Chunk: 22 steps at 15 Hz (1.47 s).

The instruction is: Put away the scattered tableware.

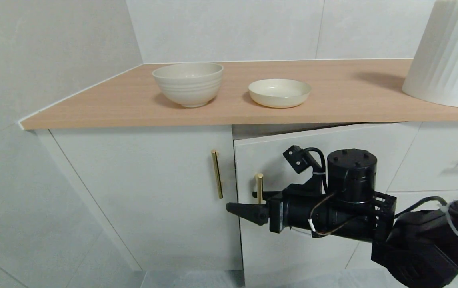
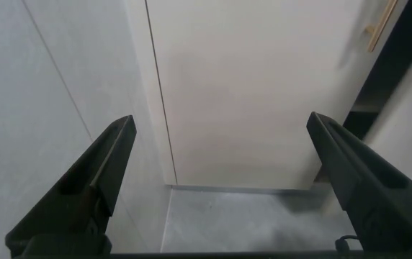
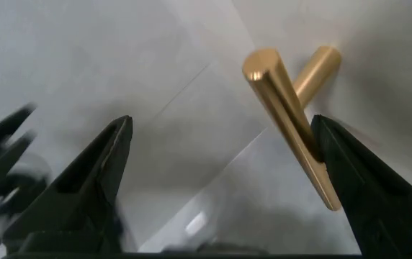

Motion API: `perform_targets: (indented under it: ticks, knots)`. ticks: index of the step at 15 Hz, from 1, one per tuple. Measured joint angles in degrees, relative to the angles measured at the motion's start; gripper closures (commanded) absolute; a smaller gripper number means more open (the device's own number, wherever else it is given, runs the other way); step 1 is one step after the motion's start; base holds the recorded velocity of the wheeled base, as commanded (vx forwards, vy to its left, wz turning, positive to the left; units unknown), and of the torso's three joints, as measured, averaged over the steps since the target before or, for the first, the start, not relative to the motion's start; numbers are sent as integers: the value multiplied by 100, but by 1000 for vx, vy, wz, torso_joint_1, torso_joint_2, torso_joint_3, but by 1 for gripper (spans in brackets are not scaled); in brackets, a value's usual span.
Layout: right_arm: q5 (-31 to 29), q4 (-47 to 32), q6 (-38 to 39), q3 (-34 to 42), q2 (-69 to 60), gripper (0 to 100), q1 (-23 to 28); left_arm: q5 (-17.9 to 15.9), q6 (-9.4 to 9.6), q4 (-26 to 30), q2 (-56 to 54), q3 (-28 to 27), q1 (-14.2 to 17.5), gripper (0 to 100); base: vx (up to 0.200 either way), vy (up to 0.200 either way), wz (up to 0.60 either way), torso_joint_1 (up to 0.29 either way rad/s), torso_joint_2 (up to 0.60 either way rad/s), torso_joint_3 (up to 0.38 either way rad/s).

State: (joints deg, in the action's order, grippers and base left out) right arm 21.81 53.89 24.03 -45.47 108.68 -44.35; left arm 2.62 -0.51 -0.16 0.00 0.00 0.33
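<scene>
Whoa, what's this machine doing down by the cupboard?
The robot's right tool is open around the gold handle of a cupboard door that stands slightly ajar; its fingers are not clamped on the handle. On the counter above, a bowl and a shallow dish sit untouched. The left tool is open and empty, facing the cupboard's lower front.

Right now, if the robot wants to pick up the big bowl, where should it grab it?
Probably the rim at the front, coming from above. The bowl stands upright on the counter, mouth open, so one finger can slip inside and one outside the thin wall. Its round sides look too wide to squeeze across.
</scene>
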Motion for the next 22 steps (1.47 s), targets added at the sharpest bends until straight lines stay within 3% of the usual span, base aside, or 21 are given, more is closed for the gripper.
perform_targets:
  ticks: [5,8,13,16,18,21,22]
  knots:
    - [250,5,-16,807,-590,0,-449,-2,49,2,0,0,0,0,0,0,0,0,0,0]
    - [853,33,-6,1345,-951,0,-474,0,11,0,0,0,-2,0,0,0,0,0,0,0]
    - [1002,55,0,1869,-1336,0,-505,-62,94,16,0,-149,-2,0,0,0,0,0,0,0]
    - [991,57,9,2147,-1538,0,-516,-522,73,640,256,-1078,-68,0,0,0,0,0,0,0]
    - [985,40,16,2230,-1626,0,-516,-1058,20,946,807,-1723,-112,0,0,0,0,0,0,0]
    - [985,22,22,2269,-1694,0,-507,-1808,-261,1107,2022,-2588,-143,0,0,0,0,0,0,0]
    - [985,22,22,2276,-1698,0,-505,-2078,-328,1124,2469,-2855,-148,100,0,0,0,0,0,0]
